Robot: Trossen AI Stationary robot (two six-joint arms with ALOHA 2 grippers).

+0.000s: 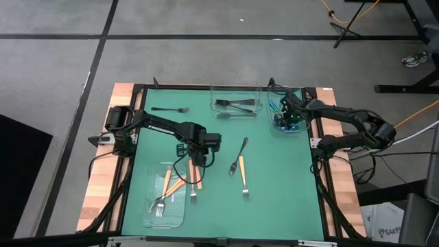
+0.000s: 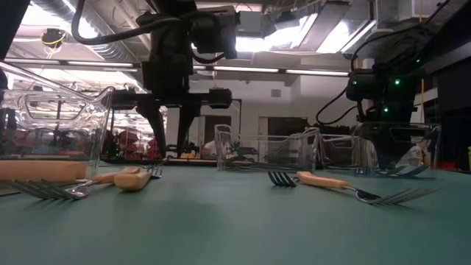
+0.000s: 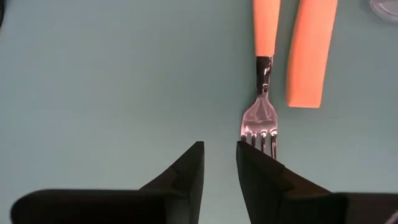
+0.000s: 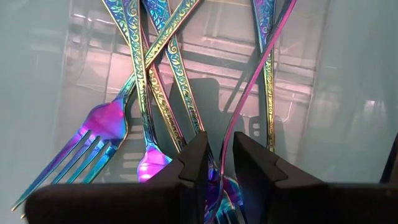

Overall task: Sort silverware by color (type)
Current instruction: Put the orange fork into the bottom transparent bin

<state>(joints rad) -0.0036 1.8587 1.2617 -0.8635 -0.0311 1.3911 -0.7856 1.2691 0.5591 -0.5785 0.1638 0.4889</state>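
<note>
Because the left gripper [image 3: 219, 149] hangs low over the green table mat [image 1: 274, 199] with only a narrow gap between its fingers [image 3: 186, 171] and nothing in that gap, the step in hand reads as taking up an orange-handled fork with a silver head [image 3: 261, 118] for the clear plastic tray of orange forks [image 1: 152, 221].

To do it well:
1. Shift the gripper sideways until the fork's neck or handle, not its tines, sits in the gap; at present the tines lie just beside one finger, outside it.
2. Widen the fingers before descending, so that neither tip lands on the metal.
3. Close across the handle's narrow width and lift level.
4. Keep clear of the second orange handle [image 3: 309, 50], which lies just beside the first and could be dragged.

Positions, all taken from that tray:
- The target fork lies just outside the tray's inner long side, directly under the left gripper.
- The second orange handle lies beside it on the mat, also outside the tray.
- Farther in, near the mat's middle, lie a loose orange-handled fork [image 1: 244, 180] and a dark fork [image 1: 239, 152], well apart from the tray.
- On the mat's far side stand a clear tray of black forks [image 1: 257, 88] and a clear tray of iridescent blue forks [image 1: 273, 130], where the right gripper [image 4: 217, 146] waits; its fingers are part open
</note>
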